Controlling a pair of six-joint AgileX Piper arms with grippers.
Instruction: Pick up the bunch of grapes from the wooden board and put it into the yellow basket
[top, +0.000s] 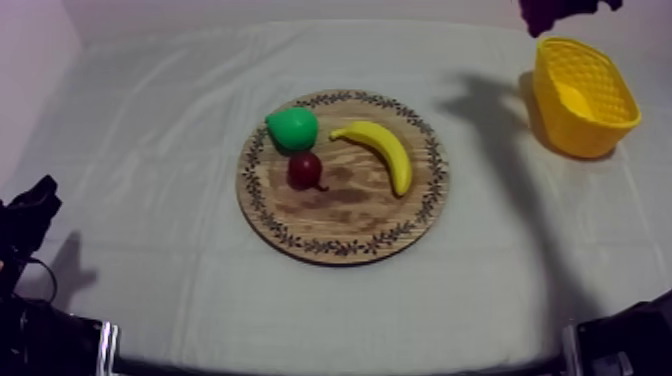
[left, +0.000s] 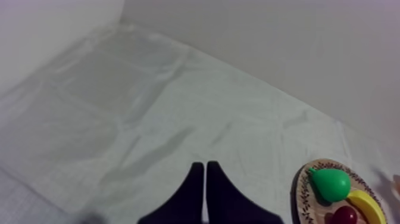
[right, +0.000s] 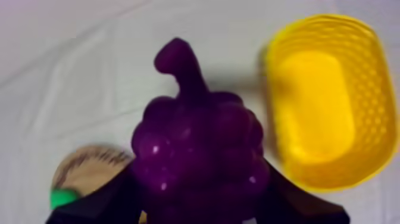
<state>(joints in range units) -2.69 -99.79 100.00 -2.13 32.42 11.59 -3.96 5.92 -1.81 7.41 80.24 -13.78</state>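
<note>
1. The bunch of grapes (right: 199, 155) is off the wooden board (top: 350, 222) and held in the air. The right claw (right: 196, 199) is clamped on it, with one black finger (right: 95, 205) on each side of the purple cluster, and its stem (right: 178, 59) points away from the claw.
2. From the right wrist, the grapes hang over the cloth (right: 71, 71) just beside the yellow basket (right: 357, 119), between it and the board. They are not inside the basket (whether they touch its rim I cannot tell).
3. From above, a dark purple shape shows at the far right corner of the bench (top: 330, 330), just beyond the basket's far rim.
4. The basket stands upright near that far right corner, with its opening facing up.
5. The board lies flat at the middle of the bench with three fruits on it.
   - The pear (top: 292, 128) sits at the board's far left edge.
   - The small red fruit (top: 306, 170) is just nearer than the pear and close beside it.
   - The banana (top: 380, 150) curves along the board's right side, apart from the other two.
6. The left claw (left: 205, 173) is closed on nothing, its fingers (left: 193, 190) lying together as a narrow wedge. It sits low over bare cloth at the near left corner of the bench, well apart from the board.
</note>
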